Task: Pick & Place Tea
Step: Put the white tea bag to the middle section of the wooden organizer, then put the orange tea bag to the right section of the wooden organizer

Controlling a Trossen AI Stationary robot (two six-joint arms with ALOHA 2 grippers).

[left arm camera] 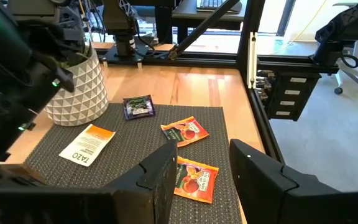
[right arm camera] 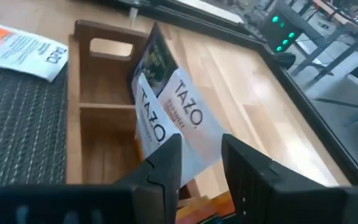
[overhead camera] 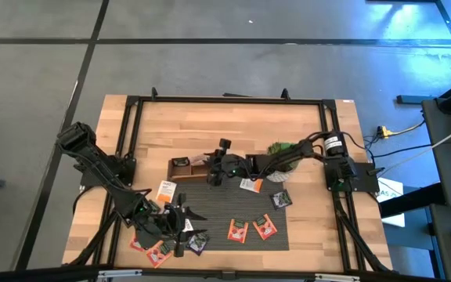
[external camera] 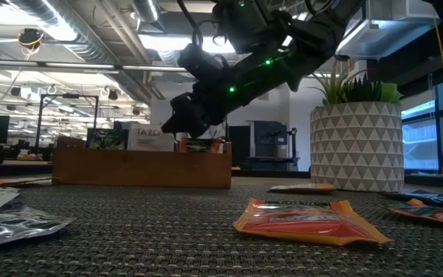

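Note:
Tea sachets lie flat on the dark mat: two orange ones (overhead camera: 237, 231) (overhead camera: 265, 229), a dark one (overhead camera: 280, 199) and white-orange ones (overhead camera: 250, 185) (overhead camera: 164, 190). More sit by my left gripper (overhead camera: 180, 221), which hovers open over the mat's near left part, with an orange sachet (left arm camera: 194, 177) just ahead of its fingers. My right gripper (overhead camera: 214, 169) is open over the wooden tray (overhead camera: 186, 167). Two white sachets (right arm camera: 185, 121) and a dark one (right arm camera: 154, 59) stand leaning in the tray. An orange one is between my right fingers. My right gripper's fingers (right arm camera: 166, 168) stand on either side of the orange sachet, coming slanting down from the table's right. I cannot tell whether they touch it. The sachet stands tilted in the tray.
A potted plant in a white patterned pot (external camera: 356, 146) stands behind the mat's far right part, under my right arm. The black frame rails (overhead camera: 131, 141) run along the table's edges. Bare wood lies at the table's far side (overhead camera: 233, 125).

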